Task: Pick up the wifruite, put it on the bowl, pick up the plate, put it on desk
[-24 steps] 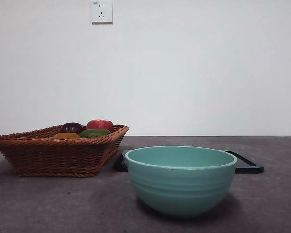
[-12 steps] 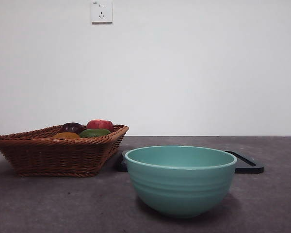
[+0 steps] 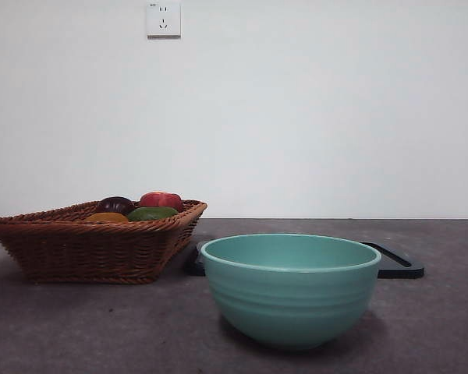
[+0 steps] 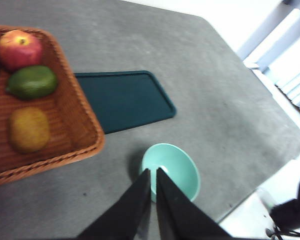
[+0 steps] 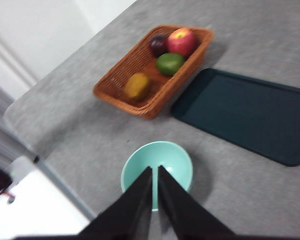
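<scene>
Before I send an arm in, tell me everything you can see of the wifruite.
The wifruite is a roundish yellow-orange fruit with dull, mottled skin. It lies in the basket, near one end, touching the woven floor, apart from the green fruit and apple. In the front view only its top shows above the rim. Neither gripper is near it.

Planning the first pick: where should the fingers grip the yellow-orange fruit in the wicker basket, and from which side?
Grip the dull yellow-orange round fruit across its middle, coming straight down from above. It lies low inside the brown wicker basket, whose raised walls block a sideways approach. The green fruit sits apart from it, so there looks to be room for fingers on either side.
</scene>
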Available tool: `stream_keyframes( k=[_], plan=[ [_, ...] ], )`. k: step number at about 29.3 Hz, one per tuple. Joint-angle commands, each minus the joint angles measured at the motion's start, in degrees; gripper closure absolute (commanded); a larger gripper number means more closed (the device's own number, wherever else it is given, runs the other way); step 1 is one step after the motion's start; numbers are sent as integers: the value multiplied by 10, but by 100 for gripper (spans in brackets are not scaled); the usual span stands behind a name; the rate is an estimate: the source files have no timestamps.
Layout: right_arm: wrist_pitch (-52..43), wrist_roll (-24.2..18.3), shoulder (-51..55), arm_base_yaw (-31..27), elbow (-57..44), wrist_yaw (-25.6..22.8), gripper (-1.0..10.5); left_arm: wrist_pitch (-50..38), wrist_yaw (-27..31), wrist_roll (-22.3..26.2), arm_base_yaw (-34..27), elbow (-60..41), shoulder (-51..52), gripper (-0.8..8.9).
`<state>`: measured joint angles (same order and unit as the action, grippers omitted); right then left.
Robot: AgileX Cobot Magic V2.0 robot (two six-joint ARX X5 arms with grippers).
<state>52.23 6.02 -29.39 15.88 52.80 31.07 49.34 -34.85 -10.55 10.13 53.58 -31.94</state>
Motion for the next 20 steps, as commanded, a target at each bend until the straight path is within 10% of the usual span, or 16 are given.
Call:
stream_keyframes(
  k=[1,8,13,20],
  plan=[
    [-3,-20,-6,5,13,11,937,-5,-16,15,5,14,-2,797],
    [-3,-20,-4,5,13,9,888,0,-16,21,13,14,-2,585],
    [-3,-19,-5,5,13,-1,425,0,-16,26,17,14,-2,274],
    [-3,-19,-5,5,13,-1,333,-1,-16,26,19,14,-2,250]
  ],
)
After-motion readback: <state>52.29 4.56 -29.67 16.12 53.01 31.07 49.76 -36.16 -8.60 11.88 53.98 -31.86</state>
